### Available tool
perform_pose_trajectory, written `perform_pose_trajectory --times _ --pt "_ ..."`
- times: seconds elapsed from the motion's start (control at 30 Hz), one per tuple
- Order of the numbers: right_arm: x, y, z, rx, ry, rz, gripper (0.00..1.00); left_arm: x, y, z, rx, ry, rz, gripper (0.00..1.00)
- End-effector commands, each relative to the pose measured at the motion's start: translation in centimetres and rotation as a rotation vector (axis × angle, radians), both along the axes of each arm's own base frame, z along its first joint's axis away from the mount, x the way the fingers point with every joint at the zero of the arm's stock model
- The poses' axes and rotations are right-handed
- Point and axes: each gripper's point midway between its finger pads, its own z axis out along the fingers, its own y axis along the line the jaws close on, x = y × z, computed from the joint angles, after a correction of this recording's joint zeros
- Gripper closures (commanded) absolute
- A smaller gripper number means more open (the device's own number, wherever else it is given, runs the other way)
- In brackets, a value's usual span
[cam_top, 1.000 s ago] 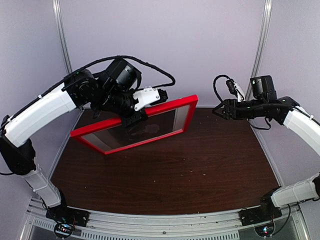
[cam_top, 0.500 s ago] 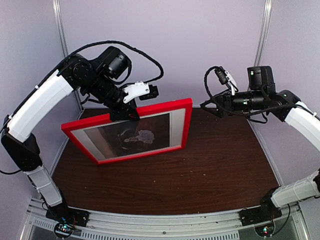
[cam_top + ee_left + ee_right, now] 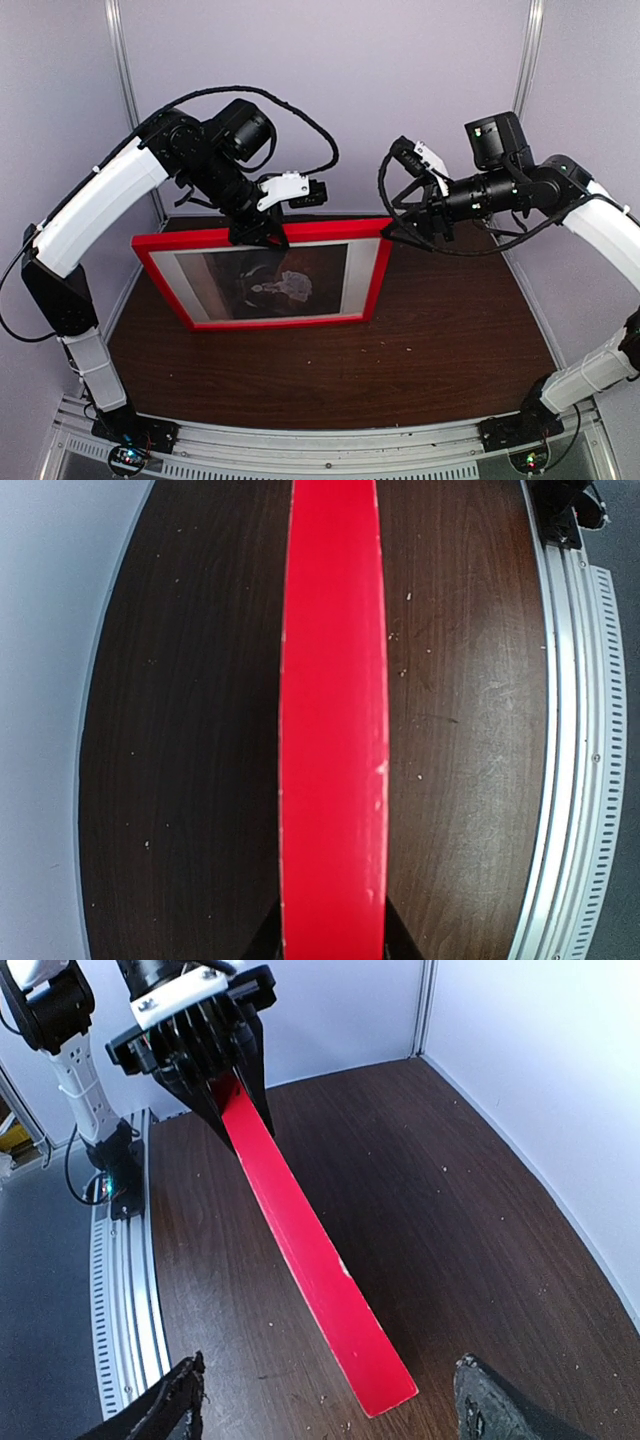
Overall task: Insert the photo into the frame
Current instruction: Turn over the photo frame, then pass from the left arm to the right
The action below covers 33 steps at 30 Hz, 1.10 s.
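The red frame point(image 3: 372, 282) is held tilted in the air above the dark wood table point(image 3: 450, 340), its face toward the camera. The photo point(image 3: 275, 283), a pale figure on dark ground with white margins, shows inside it. My left gripper point(image 3: 258, 235) is shut on the frame's top edge. In the left wrist view that red edge point(image 3: 332, 710) runs straight out from between my fingers point(image 3: 262, 942). My right gripper point(image 3: 402, 232) is open wide and empty beside the frame's top right corner. In the right wrist view the edge's end point(image 3: 385, 1385) lies just ahead of the gap.
Pale walls close in the table at the back and both sides. Metal posts point(image 3: 122, 90) stand at the back corners. A slotted aluminium rail point(image 3: 320, 440) runs along the near edge. The left arm's base point(image 3: 85, 1080) shows in the right wrist view.
The left arm has swung the frame from a raised, tilted hold to a steeper hold, still in the air. The right gripper has moved left and up, toward the frame's top right corner.
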Motion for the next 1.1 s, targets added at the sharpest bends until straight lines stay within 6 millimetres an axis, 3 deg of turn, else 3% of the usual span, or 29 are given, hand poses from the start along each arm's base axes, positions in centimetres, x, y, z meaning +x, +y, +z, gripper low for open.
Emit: perform_pose_trajectory --times 0.0,0.3,0.53,0.7,1.07 --pt "-0.5 -0.1 -1.6 -0.117 -0.028 0.036 0.16 -0.1 -1.4 3.3 -0.127 -0.056 -0.069 1.00" --pt "0.2 0.7 -4.1 -0.250 -0.038 0.052 0.20 -0.8 -2.3 2.2 -0.131 -0.005 -0.125 1.00" --pt "0.3 1.6 -4.8 -0.308 -0.045 0.079 0.33 -0.8 -2.7 1.2 -0.118 0.019 -0.138 1.00" --pt "0.0 1.8 -5.0 -0.335 -0.052 0.090 0.45 -0.7 -2.8 0.5 -0.107 0.033 -0.139 1.00" --pt "-0.5 1.5 -4.3 -0.362 -0.072 0.087 0.59 -0.5 -2.8 -0.1 -0.098 0.051 -0.135 1.00"
